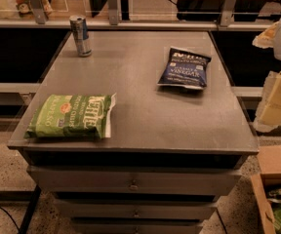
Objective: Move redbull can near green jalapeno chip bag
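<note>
Redbull can (80, 35) upright at table's (140, 87) far-left corner; green jalapeno chip bag (70, 116) flat, near-left, well apart. My tool (276, 101) hangs beyond the right edge, released. Approach can level, grip mid-body.

The table (140, 123) is showing a grey metal top, matt and smooth, with only a dull sheen, and its drawer fronts (133, 178) are looking like the same dull metal. The redbull can (80, 35) is gleaming as polished metal. The green jalapeno chip bag (70, 116) is showing crinkled plastic film with a soft gloss; the dark blue chip bag (184, 68) is shining more. The tool (275, 99), hanging at the right edge beside the table, is looking like pale matt plastic. A box (277, 164) is showing plain brown cardboard.
</note>
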Action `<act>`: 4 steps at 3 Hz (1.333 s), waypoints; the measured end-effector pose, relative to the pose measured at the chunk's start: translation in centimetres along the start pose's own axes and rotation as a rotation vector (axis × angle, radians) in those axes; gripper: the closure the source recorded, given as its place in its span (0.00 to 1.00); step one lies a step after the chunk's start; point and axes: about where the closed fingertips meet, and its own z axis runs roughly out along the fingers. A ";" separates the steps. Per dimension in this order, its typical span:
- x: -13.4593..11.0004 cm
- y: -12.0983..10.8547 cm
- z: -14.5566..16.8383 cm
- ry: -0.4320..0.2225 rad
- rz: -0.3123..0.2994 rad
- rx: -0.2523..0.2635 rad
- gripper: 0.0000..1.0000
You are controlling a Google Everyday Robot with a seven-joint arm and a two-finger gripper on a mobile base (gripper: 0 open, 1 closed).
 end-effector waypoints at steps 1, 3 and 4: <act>0.0 0.0 0.0 0.000 0.000 0.000 0.00; -2.8 -4.0 0.4 -0.101 0.012 0.041 0.00; -7.1 -8.4 1.7 -0.173 0.012 0.049 0.00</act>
